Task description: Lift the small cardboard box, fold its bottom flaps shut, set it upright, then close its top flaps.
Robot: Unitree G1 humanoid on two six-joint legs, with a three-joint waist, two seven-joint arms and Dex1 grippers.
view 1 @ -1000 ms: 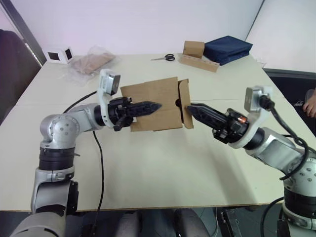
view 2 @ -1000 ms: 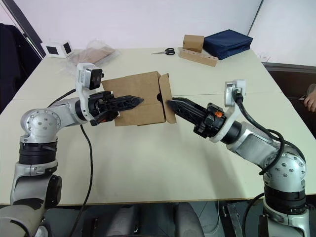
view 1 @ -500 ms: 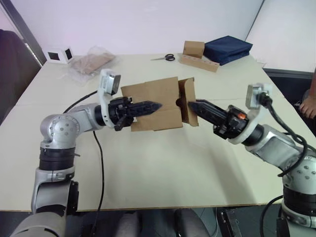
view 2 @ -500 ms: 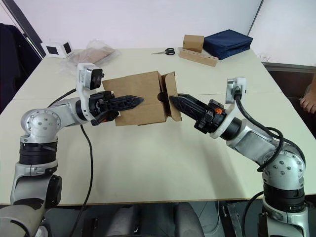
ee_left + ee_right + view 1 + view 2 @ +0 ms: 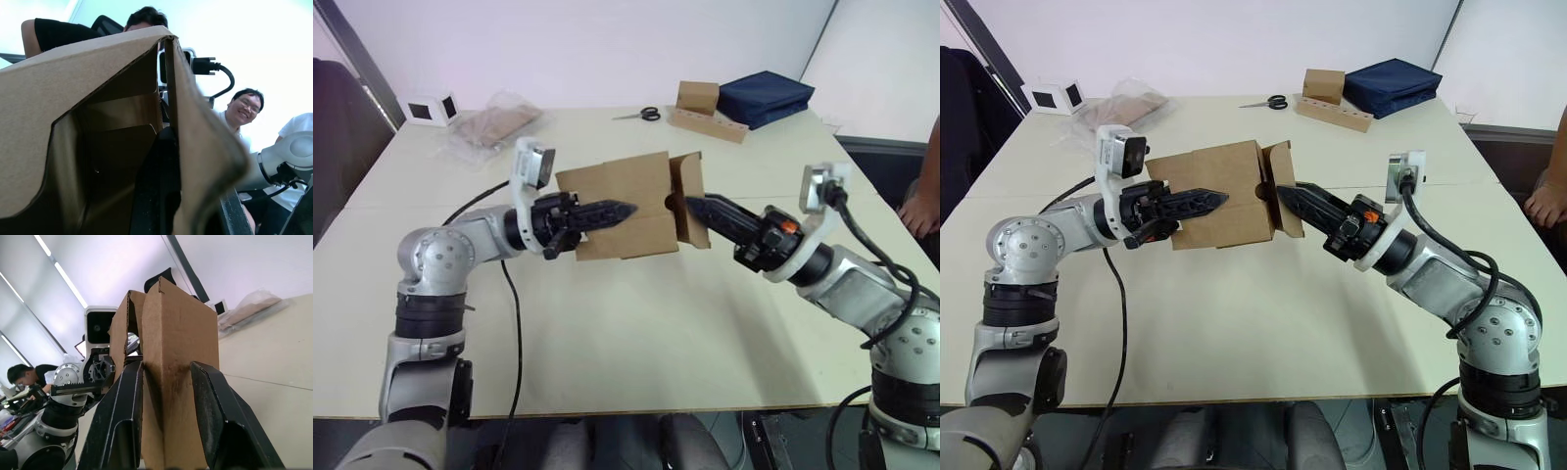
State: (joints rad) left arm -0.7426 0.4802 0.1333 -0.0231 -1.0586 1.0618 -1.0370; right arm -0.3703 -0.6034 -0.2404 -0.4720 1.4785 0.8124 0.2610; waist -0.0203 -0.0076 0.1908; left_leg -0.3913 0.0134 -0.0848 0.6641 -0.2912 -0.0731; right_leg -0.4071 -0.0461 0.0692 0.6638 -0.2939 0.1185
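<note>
Holding the box [image 5: 626,201] up, the left gripper [image 5: 625,209] pinches its wall; the right wrist view shows the right gripper [image 5: 166,377] open around a flap [image 5: 178,362], reaching toward 12 o'clock.

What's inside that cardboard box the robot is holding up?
Inside the small cardboard box, the left wrist view shows bare cardboard walls and one black finger of the left gripper reaching in. No contents show; the far end is hidden by flaps.
</note>
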